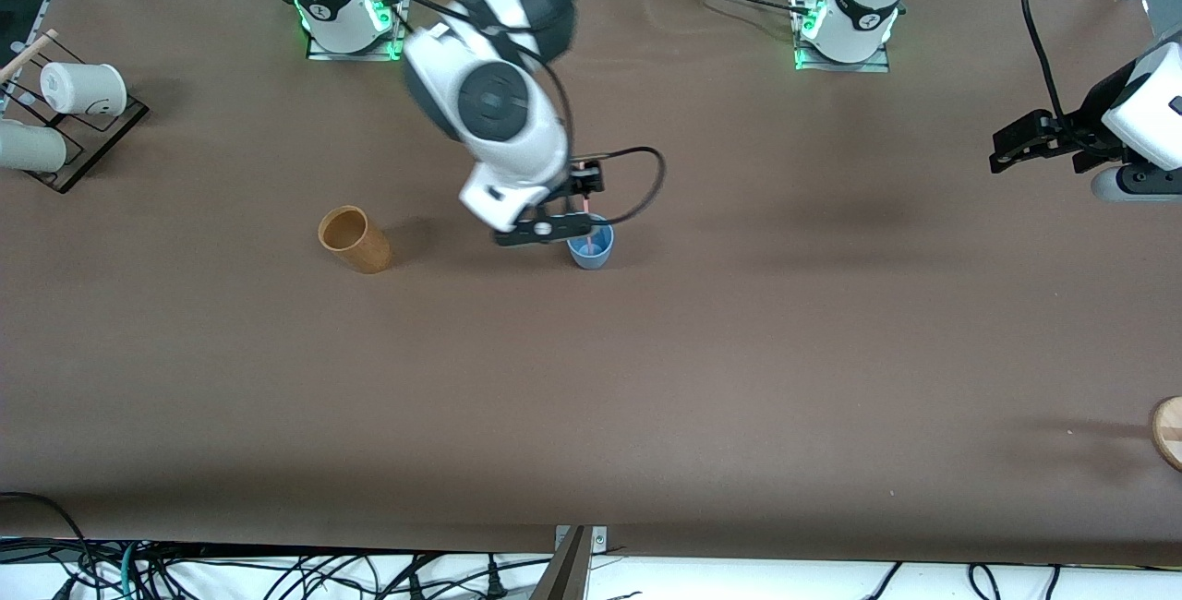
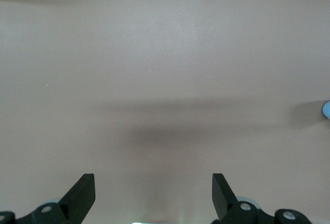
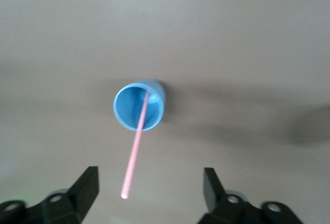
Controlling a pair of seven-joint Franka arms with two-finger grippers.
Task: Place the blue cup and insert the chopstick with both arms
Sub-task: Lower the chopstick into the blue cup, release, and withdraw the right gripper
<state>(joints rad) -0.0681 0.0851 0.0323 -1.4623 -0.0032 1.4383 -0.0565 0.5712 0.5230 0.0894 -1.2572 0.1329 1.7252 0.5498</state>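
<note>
The blue cup (image 1: 591, 249) stands upright mid-table. The pale-pink chopstick (image 1: 583, 223) stands in it and leans against the rim. In the right wrist view the chopstick (image 3: 135, 147) rises from inside the cup (image 3: 139, 106), and its top end is free between the fingers. My right gripper (image 1: 551, 229) is moving fast well above the cup, open (image 3: 149, 180), touching nothing. My left gripper (image 1: 1008, 150) waits open (image 2: 152, 178) and empty over bare table at the left arm's end. A sliver of the blue cup (image 2: 327, 109) shows at the edge of the left wrist view.
A tan-brown cup (image 1: 354, 238) stands beside the blue cup, toward the right arm's end. Two white cups (image 1: 83, 88) lie on a black rack (image 1: 97, 143) at that end. A round wooden piece (image 1: 1169, 432) sits at the table edge at the left arm's end.
</note>
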